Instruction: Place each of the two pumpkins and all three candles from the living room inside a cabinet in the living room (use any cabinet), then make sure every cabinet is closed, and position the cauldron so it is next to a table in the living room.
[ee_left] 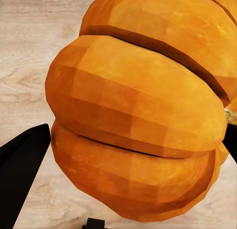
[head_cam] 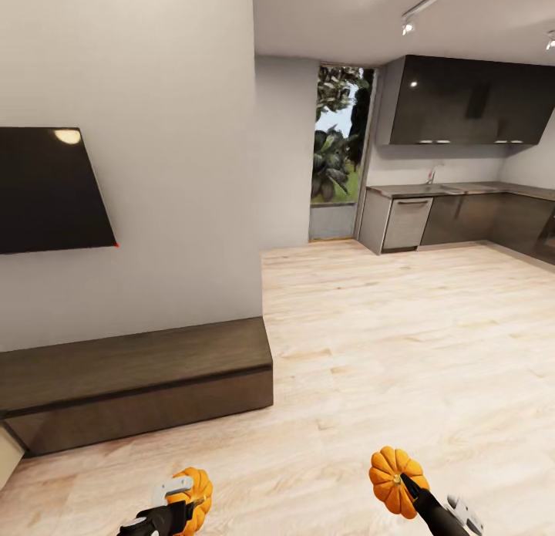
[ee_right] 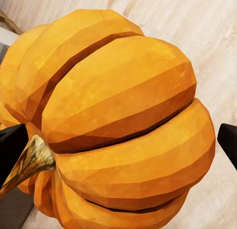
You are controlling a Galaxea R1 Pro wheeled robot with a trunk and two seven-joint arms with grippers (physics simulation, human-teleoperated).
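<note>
Head view takes in the room by size: a pale wooden floor (head_cam: 401, 351) runs wide and bare from the cabinet (head_cam: 139, 382) toward the grey kitchen units (head_cam: 462, 216) far beyond it. The cabinet, long, low and dark brown, sits against the wall below a black screen (head_cam: 50, 189); its fronts look shut along most of the length, though a pale sliver at its far left end may be an open front, too little of it showing to tell.

Nearer the camera than the cabinet, each arm carries a pumpkin. The left gripper (head_cam: 179, 505) is clamped on the left pumpkin (head_cam: 193, 493), just off the cabinet's front. The right gripper (head_cam: 408, 490) pinches the right pumpkin (head_cam: 395, 478), well clear of the cabinet's right corner over open floor. Both wrist views show black fingers pressed to the ribbed flanks, orange bulging between them.

These pumpkins look rigid, light and smooth; the ribs give the pads grooves to seat in, so a hold across the belly suits better than the thin stem (ee_right: 29, 162), which would likely twist.

The cabinet's sharp right corner and top edge are the things to clear; with both grippers occupied, pulling a front out will need one pumpkin set down first.
</note>
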